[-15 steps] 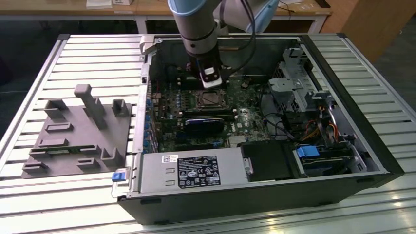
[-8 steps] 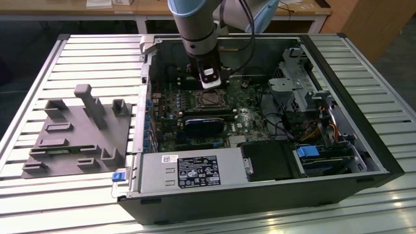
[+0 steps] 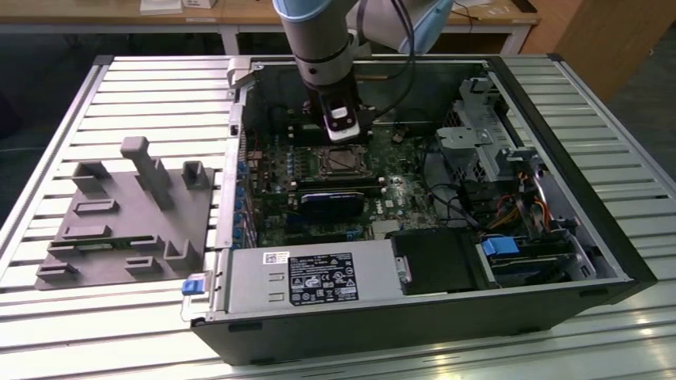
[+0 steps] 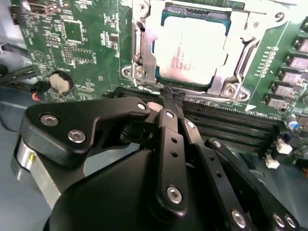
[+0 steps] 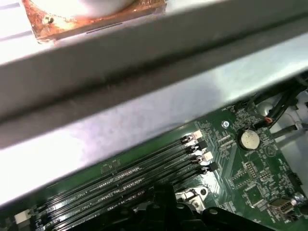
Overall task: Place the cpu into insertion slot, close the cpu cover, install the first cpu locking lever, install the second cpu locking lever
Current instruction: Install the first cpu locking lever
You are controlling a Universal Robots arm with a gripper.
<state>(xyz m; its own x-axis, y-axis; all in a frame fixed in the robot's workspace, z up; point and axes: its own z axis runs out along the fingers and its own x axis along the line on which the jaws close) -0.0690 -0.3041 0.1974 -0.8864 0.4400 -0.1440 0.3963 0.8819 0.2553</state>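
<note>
Silvery cpu cover (image 4: 143, 53) lies down over the seated cpu (image 4: 192, 43) just beyond my gripper (image 4: 171, 98), fingers pressed together, presumably to push as one narrow tip.

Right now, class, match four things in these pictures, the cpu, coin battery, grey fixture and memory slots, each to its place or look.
1 cpu
2 coin battery
3 grey fixture
4 memory slots

A outside the computer case, at the exterior view's left
B pale square framed by the cpu cover
C round, silvery, on the motherboard
D long black rows

Pairs: 1-B, 2-C, 3-A, 4-D
</note>
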